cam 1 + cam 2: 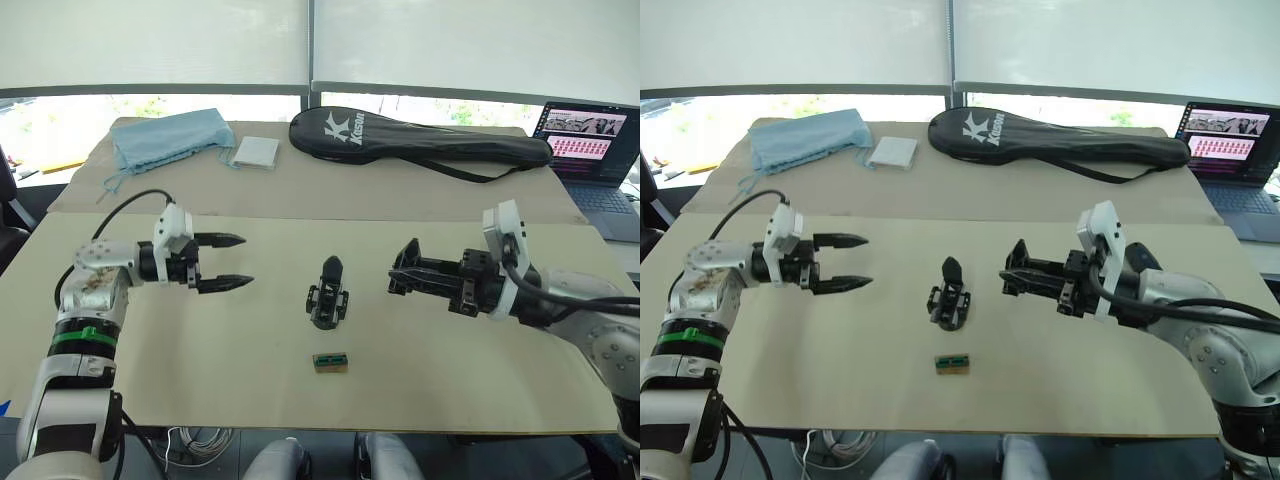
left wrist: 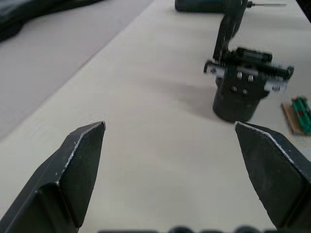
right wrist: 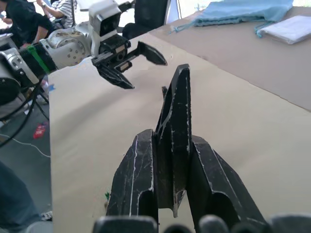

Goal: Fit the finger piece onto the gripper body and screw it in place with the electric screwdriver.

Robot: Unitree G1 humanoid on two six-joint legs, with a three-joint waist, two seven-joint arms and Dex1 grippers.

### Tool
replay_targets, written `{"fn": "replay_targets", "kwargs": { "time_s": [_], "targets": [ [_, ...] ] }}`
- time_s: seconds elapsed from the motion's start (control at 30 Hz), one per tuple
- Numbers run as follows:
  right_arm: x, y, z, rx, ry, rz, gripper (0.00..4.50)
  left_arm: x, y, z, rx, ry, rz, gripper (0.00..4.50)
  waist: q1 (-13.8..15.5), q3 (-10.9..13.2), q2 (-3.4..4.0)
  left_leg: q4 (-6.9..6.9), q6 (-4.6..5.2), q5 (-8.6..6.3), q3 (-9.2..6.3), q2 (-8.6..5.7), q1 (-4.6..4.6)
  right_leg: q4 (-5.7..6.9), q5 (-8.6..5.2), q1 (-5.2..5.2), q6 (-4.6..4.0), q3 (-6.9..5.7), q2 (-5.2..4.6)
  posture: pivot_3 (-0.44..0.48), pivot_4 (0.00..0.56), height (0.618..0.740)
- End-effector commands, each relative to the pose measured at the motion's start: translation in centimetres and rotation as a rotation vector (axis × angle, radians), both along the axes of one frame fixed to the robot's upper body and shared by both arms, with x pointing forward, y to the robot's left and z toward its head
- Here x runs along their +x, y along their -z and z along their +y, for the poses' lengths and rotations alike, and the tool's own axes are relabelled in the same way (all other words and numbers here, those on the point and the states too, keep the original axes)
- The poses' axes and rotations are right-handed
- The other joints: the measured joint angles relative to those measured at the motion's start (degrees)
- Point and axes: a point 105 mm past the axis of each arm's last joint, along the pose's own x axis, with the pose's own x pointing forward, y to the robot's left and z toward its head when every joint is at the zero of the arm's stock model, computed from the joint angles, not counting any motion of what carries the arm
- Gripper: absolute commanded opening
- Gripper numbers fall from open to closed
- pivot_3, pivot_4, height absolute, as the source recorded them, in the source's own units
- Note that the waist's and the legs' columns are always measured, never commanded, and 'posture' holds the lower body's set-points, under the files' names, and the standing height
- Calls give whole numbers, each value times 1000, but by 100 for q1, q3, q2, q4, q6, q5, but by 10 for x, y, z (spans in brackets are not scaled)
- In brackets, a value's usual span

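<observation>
Pinching the finger piece (image 3: 175, 126) in the right gripper (image 1: 405, 275), tip aimed upward, ready for fitting; left gripper (image 1: 228, 262) spread wide, free to steady.

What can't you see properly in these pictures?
Finger piece: its base is hidden between the right gripper's fingers, right wrist view.
Gripper body: screw holes too small to find, eye views.
Green box: cut off by the picture's edge, left wrist view.
Laptop: cut off by the edge, screen too small to read, eye views.
</observation>
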Motion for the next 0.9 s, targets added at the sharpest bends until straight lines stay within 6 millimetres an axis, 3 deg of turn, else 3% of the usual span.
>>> {"fn": "replay_targets", "kwargs": {
  "time_s": [0.03,0.3,0.77,0.9],
  "targets": [
    [-6,-4,-1,-31,-55,-122,409,-7,2,2,-1,34,-21,4500,0,0,0,1,0,0,0,0,0,-1,1,0,1,0,0,0,150,740],
    [-14,-1,-4,14,-72,-243,409,-11,33,-22,6,107,-13,4500,-6,0,-1,8,0,0,-1,0,3,3,1,5,2,0,0,0,150,740],
    [-20,3,-2,22,-67,-262,409,-5,65,-81,34,280,-5,4500,-37,0,-2,23,4,-2,0,-1,0,7,3,7,3,1,0,0,150,740],
    [-21,4,-1,21,-67,-267,409,-3,66,-93,32,305,4,4500,-31,0,-2,29,4,-2,0,0,0,12,3,7,3,1,-1,0,150,740]
  ]
}}
